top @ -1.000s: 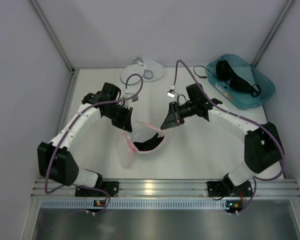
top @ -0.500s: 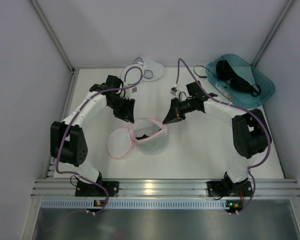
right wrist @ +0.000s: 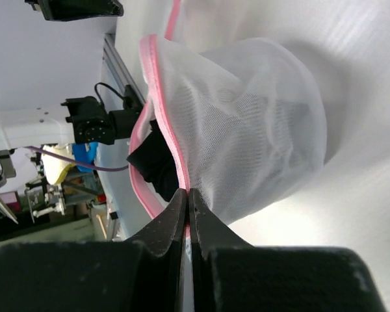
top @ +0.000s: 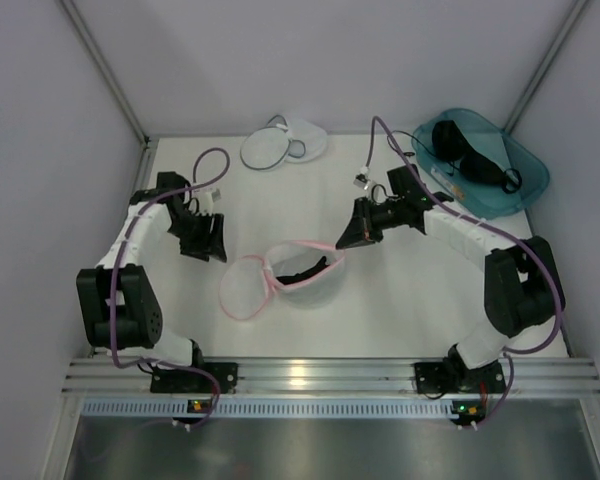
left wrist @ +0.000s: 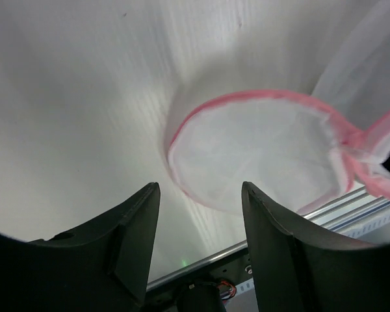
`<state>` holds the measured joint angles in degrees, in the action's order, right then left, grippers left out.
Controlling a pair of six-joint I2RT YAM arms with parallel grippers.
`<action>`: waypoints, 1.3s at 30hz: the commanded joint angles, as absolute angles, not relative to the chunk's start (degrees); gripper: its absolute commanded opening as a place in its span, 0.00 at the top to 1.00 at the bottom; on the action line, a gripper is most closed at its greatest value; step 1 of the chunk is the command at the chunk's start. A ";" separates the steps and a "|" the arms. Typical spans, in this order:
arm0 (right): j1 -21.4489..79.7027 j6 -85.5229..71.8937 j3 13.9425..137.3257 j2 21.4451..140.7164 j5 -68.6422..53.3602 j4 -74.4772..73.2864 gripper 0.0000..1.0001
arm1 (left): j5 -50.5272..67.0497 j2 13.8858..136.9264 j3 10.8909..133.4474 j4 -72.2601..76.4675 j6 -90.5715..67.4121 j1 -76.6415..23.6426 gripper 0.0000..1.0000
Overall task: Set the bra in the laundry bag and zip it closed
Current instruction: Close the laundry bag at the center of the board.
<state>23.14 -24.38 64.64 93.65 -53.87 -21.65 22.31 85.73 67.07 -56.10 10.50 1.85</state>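
Bra [top: 302, 272] sits inside the pink-rimmed mesh bag [top: 315, 290] at mid-tabletop [top: 410, 300]. The right gripper [top: 342, 243] has its fingers clenched on the bag's rim. The left gripper [top: 212, 248], fingers released, hangs just left of the open flap [top: 242, 290] and is the nearer arm.

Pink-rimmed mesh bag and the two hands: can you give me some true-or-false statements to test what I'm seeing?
The right hand pinches the pink-rimmed bag at its rim. True.
The left hand grips the bag. False: it is open and holds nothing.
Inside the bag lies black fabric. True.
The teal bin is empty. False: a black item lies in it.
The bag is zipped shut. False: its flap lies open on the table.
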 commanded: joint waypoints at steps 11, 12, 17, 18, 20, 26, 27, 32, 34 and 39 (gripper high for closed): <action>19.60 -21.54 59.06 86.57 -51.68 -24.16 1.00 | 26.36 101.67 64.34 -58.27 11.87 3.60 0.43; 19.60 -21.36 58.80 86.31 -51.94 -24.43 1.00 | 26.54 102.30 64.07 -57.49 11.43 3.60 0.44; 19.69 -20.22 57.66 85.08 -52.65 -25.57 1.00 | 29.70 104.76 62.84 -52.56 9.67 3.52 0.45; 19.60 -20.04 57.57 84.99 -52.73 -25.75 1.00 | 30.58 105.55 62.84 -52.04 9.67 3.52 0.45; 19.69 -19.60 57.57 84.81 -53.08 -25.93 1.00 | 33.81 106.52 62.58 -50.81 9.32 3.52 0.46; 19.69 -19.16 57.74 85.08 -53.61 -26.45 1.00 | 35.51 110.65 63.89 -48.08 7.47 2.99 0.65; 19.69 -18.99 57.74 84.90 -53.70 -26.63 1.00 | 35.16 110.83 64.33 -48.08 7.56 2.99 0.71; 19.69 -18.28 57.13 83.94 -53.61 -27.24 0.97 | 32.79 108.11 66.18 -48.08 7.82 3.08 1.00; 19.69 -18.11 57.13 83.58 -53.70 -27.42 0.91 | 30.86 107.14 68.46 -48.16 8.08 2.99 1.00; 19.60 -16.09 58.97 82.88 -53.27 -29.17 0.39 | 25.76 104.59 77.58 -49.48 11.15 2.55 1.00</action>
<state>19.79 -18.55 56.99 85.47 -52.53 -27.94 29.56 109.10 71.20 -51.24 8.12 2.92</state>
